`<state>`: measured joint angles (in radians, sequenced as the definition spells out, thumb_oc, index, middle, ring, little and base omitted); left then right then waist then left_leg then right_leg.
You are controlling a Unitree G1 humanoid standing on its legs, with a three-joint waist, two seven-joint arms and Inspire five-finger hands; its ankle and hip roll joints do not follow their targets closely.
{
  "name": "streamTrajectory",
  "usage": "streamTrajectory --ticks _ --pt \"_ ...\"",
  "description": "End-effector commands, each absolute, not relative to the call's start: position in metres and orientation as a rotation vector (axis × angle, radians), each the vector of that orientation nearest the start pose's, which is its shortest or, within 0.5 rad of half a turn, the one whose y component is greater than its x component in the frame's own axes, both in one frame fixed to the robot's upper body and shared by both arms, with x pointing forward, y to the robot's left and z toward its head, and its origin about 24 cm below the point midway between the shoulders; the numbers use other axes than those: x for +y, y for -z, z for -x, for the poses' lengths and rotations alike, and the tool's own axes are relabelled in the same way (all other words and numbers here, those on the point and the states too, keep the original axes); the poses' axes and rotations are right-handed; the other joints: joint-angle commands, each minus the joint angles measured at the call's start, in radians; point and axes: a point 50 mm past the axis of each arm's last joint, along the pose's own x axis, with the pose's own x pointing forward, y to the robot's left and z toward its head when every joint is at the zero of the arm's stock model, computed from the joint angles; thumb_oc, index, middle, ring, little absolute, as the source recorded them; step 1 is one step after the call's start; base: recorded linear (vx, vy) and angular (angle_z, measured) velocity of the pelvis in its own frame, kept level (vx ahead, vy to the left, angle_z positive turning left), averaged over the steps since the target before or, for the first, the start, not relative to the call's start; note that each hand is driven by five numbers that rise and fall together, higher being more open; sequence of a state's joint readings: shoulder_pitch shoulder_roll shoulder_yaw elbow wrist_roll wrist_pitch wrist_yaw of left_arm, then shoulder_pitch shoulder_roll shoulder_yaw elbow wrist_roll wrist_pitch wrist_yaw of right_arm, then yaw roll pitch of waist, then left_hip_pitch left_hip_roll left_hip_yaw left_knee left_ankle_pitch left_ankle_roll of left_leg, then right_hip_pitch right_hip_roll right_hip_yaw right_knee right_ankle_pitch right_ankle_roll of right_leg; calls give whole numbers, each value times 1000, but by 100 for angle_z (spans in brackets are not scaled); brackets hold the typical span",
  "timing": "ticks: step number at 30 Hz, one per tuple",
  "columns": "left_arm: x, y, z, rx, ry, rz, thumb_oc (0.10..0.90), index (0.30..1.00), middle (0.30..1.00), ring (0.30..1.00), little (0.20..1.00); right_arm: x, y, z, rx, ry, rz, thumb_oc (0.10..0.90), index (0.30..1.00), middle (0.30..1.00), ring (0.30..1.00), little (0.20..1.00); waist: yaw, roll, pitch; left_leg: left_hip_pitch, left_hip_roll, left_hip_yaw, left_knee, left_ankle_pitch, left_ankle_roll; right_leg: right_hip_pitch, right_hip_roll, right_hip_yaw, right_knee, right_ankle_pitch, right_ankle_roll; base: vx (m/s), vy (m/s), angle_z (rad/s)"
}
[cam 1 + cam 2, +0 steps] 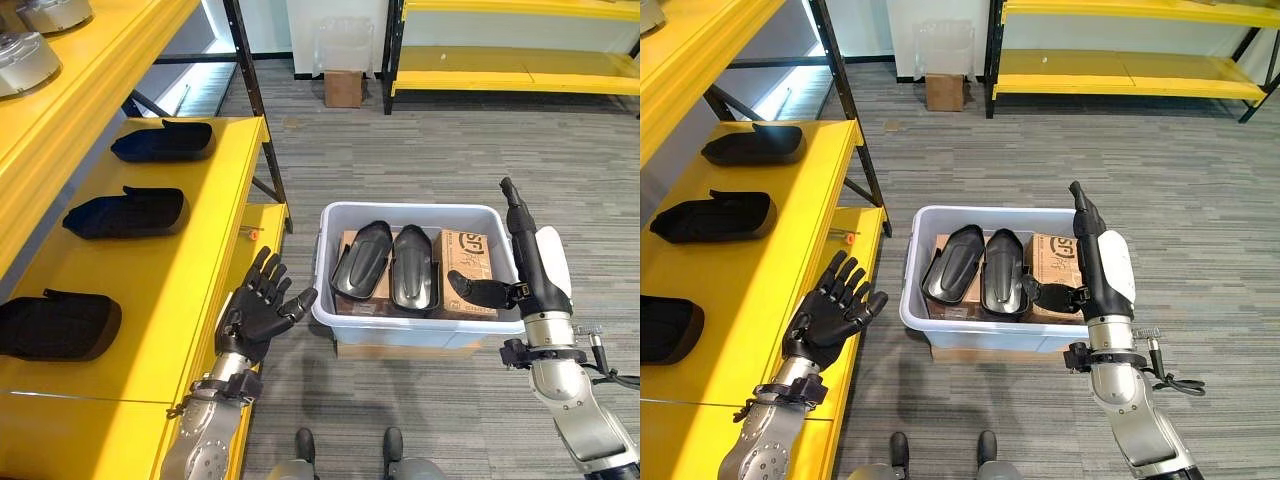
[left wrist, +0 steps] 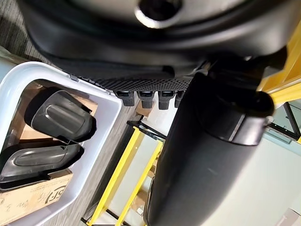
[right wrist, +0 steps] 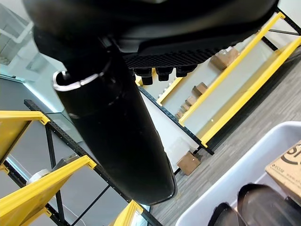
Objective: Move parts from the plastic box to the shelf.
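The yellow shelf (image 1: 200,250) runs along the robot's left, its middle level carrying three dark parts (image 1: 125,213) in a row with bare yellow surface toward its front edge; the left eye view also shows grey round items (image 1: 25,60) on the level above, which the right eye view cuts off. On a cardboard carton sits the plastic box (image 1: 415,330), open floor behind and to its right. Inside lie two black parts (image 1: 385,265) side by side on cardboard cartons (image 1: 463,262). The left hand (image 1: 255,315) hovers between shelf edge and box, fingers spread wide, holding nothing. The right hand (image 1: 525,265) stands upright at the box's right rim, fingers straight, thumb reaching over the rim toward the parts, empty.
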<state>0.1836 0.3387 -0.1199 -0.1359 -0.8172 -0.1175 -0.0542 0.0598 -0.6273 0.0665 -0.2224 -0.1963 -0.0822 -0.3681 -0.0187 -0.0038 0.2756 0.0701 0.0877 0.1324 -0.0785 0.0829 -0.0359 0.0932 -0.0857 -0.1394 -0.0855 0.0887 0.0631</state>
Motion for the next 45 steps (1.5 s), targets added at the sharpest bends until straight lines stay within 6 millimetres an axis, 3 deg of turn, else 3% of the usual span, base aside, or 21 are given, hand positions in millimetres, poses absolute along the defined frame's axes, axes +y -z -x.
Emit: streamTrajectory --ticks 1,4,8,11,12,14,17,18,22,29,36,45 --pt "193 -88 -221 -227 192 426 900 1000 1000 1000 1000 -210 -157 -245 -618 181 757 900 1000 1000 1000 1000 10 -38 -106 -5 17 -3 4 -35 -28 43 6 13 26 -81 -13 47 115 0" --pt "193 -88 -222 -225 199 413 900 1000 1000 1000 1000 -207 -158 -248 -630 180 753 900 1000 1000 1000 1000 18 -39 -112 8 -3 -13 13 -59 -10 39 -4 13 61 -94 -8 52 192 -1" --pt "191 -85 -228 -190 228 420 900 1000 1000 1000 1000 -204 -158 -254 -621 200 737 900 1000 1000 1000 1000 17 -40 -116 11 -35 -24 29 -84 40 -2 -11 14 217 -128 4 15 215 0" --pt "188 -84 -230 -179 249 404 900 1000 1000 1000 1000 -202 -159 -254 -647 220 719 900 1000 1000 1000 1000 5 -44 -97 15 -55 -38 39 -95 78 -114 -22 37 430 -53 54 -34 75 -3" --pt "188 -86 -230 -192 249 401 900 1000 1000 1000 1000 -202 -159 -254 -646 218 712 900 1000 1000 1000 1000 2 -44 -85 26 -59 -53 37 -104 79 -158 -61 57 410 -7 62 -11 -36 -4" --pt "191 -89 -229 -208 242 398 900 1000 1000 1000 1000 -201 -158 -255 -650 207 704 900 1000 1000 1000 1000 6 -45 -82 33 -48 -55 36 -116 69 -160 -93 56 319 10 65 41 -170 8" --pt "197 -95 -227 -226 230 399 900 1000 1000 1000 1000 -198 -155 -256 -637 181 706 900 1000 1000 1000 1000 1 -53 -71 71 -20 -71 23 -150 50 -211 -134 116 159 135 101 72 -347 -6" --pt "200 -94 -226 -226 219 399 900 1000 1000 1000 1000 -199 -155 -257 -620 162 710 900 1000 1000 1000 1000 3 -54 -77 85 5 -69 0 -146 37 -179 -122 122 94 100 114 64 -305 1" --pt "198 -90 -223 -216 207 418 900 1000 1000 1000 1000 -200 -153 -257 -587 135 698 900 1000 1000 1000 1000 17 -63 -91 80 35 -47 -5 -131 9 -128 -125 62 43 77 123 13 -243 25" --pt "191 -86 -220 -201 206 452 900 1000 1000 1000 1000 -204 -156 -260 -532 111 731 900 1000 1000 1000 1000 17 -55 -111 69 89 -1 -9 -87 -44 -29 -106 -10 -2 22 86 38 -99 7" --pt "192 -83 -221 -185 198 458 900 1000 1000 1000 1000 -199 -156 -265 -527 92 749 900 1000 1000 1000 1000 19 -46 -112 60 111 8 -9 -66 -56 -19 -92 -8 -2 7 67 43 -35 -3" --pt "189 -81 -223 -150 208 438 900 1000 1000 1000 1000 -182 -163 -270 -585 25 769 900 1000 1000 1000 1000 29 -34 -102 50 107 9 -9 -64 -54 -25 -93 -2 -2 0 63 55 -11 -4"
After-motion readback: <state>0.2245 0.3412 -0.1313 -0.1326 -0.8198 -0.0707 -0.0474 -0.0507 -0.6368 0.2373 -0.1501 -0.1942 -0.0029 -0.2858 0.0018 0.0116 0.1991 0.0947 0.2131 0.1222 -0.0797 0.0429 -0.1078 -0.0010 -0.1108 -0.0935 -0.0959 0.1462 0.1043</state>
